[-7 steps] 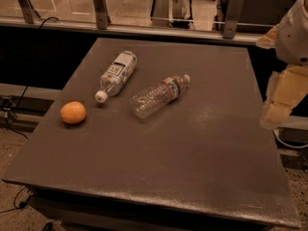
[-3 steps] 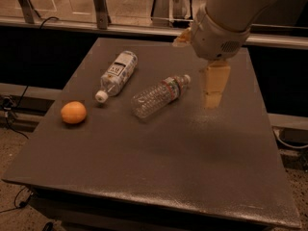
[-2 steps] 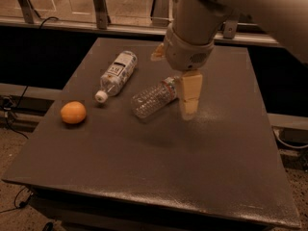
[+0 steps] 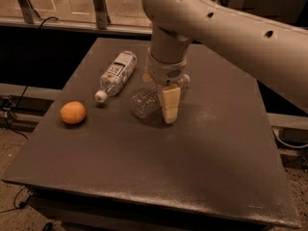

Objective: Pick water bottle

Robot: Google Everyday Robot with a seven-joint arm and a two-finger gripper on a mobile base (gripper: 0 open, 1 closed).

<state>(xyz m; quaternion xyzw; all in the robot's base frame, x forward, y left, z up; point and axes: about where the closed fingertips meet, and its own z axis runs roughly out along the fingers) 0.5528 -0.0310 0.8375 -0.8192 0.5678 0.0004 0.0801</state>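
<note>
Single camera view of the pick in progress. The gripper (image 4: pixel 159 97) hangs from the cream-coloured arm (image 4: pixel 231 28) over the middle of the dark table (image 4: pixel 192 172). It sits directly above the water bottle (image 4: pixel 144 102). The claw stands apart: one broad finger (image 4: pixel 169 105) is on the near side of the bottle, and the tip of the other shows at the far side, so the bottle lies between them.

The water bottle lies on its side on the table top, clear ribbed base toward the near left and cap end toward the far right. Its middle is hidden behind the wrist and near finger. Whether either finger touches the plastic cannot be told.

To the left, well apart from the claw, lies a second bottle with a large white label (image 4: pixel 117 73). An orange (image 4: pixel 73 112) lies at the left edge.

Judged progress: the approach and straddle look complete. Closing on the bottle and lifting it are not yet done.
</note>
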